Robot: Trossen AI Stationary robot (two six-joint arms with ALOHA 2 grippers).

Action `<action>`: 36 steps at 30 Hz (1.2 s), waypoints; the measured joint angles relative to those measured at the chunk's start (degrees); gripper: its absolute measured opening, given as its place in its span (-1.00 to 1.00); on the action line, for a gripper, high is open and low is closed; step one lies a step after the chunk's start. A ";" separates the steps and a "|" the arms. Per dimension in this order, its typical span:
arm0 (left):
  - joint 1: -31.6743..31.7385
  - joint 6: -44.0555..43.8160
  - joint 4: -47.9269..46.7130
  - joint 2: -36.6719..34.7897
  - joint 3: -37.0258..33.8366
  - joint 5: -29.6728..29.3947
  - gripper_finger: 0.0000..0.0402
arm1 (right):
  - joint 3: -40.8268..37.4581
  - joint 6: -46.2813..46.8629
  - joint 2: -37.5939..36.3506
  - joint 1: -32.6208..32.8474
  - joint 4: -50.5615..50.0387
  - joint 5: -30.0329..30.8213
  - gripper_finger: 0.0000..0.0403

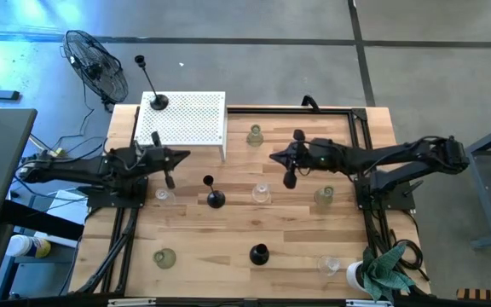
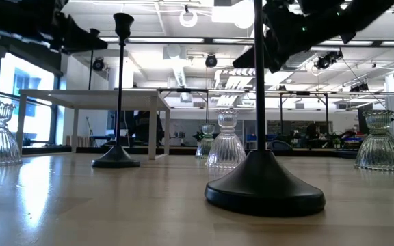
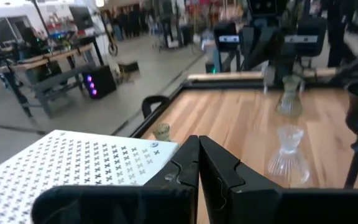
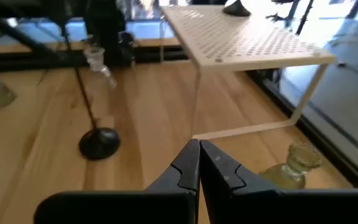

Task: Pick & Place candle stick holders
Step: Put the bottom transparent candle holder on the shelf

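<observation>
Black holder (image 1: 215, 196) between end effectors.

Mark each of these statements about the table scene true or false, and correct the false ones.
1. A black candle stick holder stands on top of the white perforated shelf. True.
2. The left gripper holds a glass holder. False: it is shut with nothing between its fingers.
3. The right gripper is shut and holds nothing. True.
4. All the black holders stand on the shelf. False: two black holders stand on the wooden table.
5. A glass holder stands on the table beside the shelf. True.
</observation>
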 joint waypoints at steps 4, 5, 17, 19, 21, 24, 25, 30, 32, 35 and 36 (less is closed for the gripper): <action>0.00 -0.22 2.84 -5.32 -5.43 0.31 -0.99 | 1.50 2.70 0.39 0.09 -4.40 -1.50 -0.96; 0.00 -0.22 3.17 -6.37 -6.39 0.29 -0.99 | 1.13 2.95 0.56 0.35 -4.33 -1.53 -0.94; 0.00 0.04 4.83 -8.87 -7.32 0.81 -0.99 | -0.07 6.43 12.24 -4.93 4.20 6.13 -0.20; 0.00 0.04 4.56 -8.87 -7.32 0.81 -0.99 | -0.05 7.61 14.41 -6.97 5.92 5.76 -0.08; 0.00 -0.15 4.30 -8.85 -7.32 0.81 -0.99 | -0.07 7.63 15.78 -8.70 5.48 3.35 0.02; 0.00 -0.17 4.03 -8.85 -7.32 0.83 -0.99 | -0.09 6.10 15.49 -9.12 5.46 -1.94 0.13; 0.00 -0.17 4.05 -8.85 -7.32 0.84 -0.99 | -0.09 5.54 14.87 -8.70 5.33 -3.07 0.16; 0.00 -0.18 4.02 -8.85 -7.32 0.86 -0.99 | -0.07 3.53 8.49 -5.02 -0.90 -2.35 0.23; 0.00 -0.20 4.05 -8.85 -7.32 0.86 -0.99 | -0.07 2.49 4.55 -2.87 -5.45 -0.45 0.24; 0.00 -0.37 4.04 -8.85 -7.32 0.88 -0.99 | -0.07 1.60 -1.75 0.99 -13.90 1.35 0.21; 0.00 -0.43 4.05 -8.85 -7.32 0.89 -0.99 | -0.07 2.67 -3.74 2.37 -16.78 1.99 0.20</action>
